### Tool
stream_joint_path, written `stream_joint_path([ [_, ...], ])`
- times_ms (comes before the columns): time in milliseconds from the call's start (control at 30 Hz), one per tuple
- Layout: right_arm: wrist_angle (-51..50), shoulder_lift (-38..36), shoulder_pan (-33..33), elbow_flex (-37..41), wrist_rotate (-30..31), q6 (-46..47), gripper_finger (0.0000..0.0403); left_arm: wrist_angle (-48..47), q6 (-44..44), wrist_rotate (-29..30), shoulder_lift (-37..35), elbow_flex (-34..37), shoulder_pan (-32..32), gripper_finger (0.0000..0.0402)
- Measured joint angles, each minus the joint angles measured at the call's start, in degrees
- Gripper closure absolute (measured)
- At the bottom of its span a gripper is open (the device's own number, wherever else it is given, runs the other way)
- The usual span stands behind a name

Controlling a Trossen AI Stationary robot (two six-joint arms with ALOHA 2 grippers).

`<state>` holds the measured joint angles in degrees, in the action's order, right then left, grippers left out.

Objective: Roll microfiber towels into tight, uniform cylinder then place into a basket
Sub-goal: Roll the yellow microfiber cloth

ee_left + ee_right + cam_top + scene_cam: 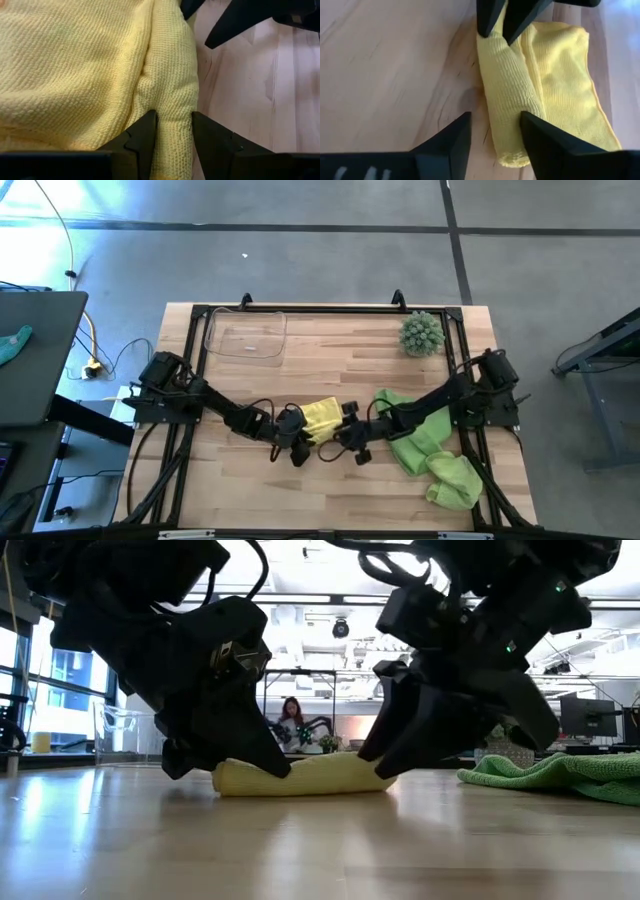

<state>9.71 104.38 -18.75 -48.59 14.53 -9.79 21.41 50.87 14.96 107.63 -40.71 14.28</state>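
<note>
Both of your hands meet mid-bench at the yellow towel [530, 95]: left hand [174, 137] pinching its rolled edge, right hand [495, 135] spread astride it.

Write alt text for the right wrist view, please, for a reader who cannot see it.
A pale yellow towel, partly rolled, lies on the wooden table. The right tool straddles the near end of the roll, its fingers apart. The left tool pinches the far end.
</note>
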Motion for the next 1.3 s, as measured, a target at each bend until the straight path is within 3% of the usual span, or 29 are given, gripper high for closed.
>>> stream_joint_path([
  [167,-0.1,2.2,1.7,-0.1,-1.2,2.4,0.0212,0.2,0.0,0.0,0.0,0.0,0.0,0.028],
  [467,-1.2,4.4,3.4,-0.4,-3.4,9.0,0.021,-0.2,-2.9,-0.3,-1.2,0.1,0.0,0.028],
  [667,-2.1,4.4,5.3,-0.4,-8.6,14.5,0.0213,-1.8,-8.7,-2.6,-3.8,0.3,0.0,0.0257],
  [933,-2.2,4.4,7.1,-0.4,-11.5,19.0,0.0265,-10.8,-16.8,-3.0,-11.9,0.4,0.0,0.0224],
  [1100,-2.1,4.3,8.5,-0.3,-13.5,23.0,0.031,-9.1,-21.4,-0.9,-15.4,0.2,0.7,0.0223],
  [1300,-2.0,4.3,10.8,-0.2,-19.7,28.9,0.0356,-4.6,-29.3,6.2,-14.0,0.1,3.7,0.0224],
])
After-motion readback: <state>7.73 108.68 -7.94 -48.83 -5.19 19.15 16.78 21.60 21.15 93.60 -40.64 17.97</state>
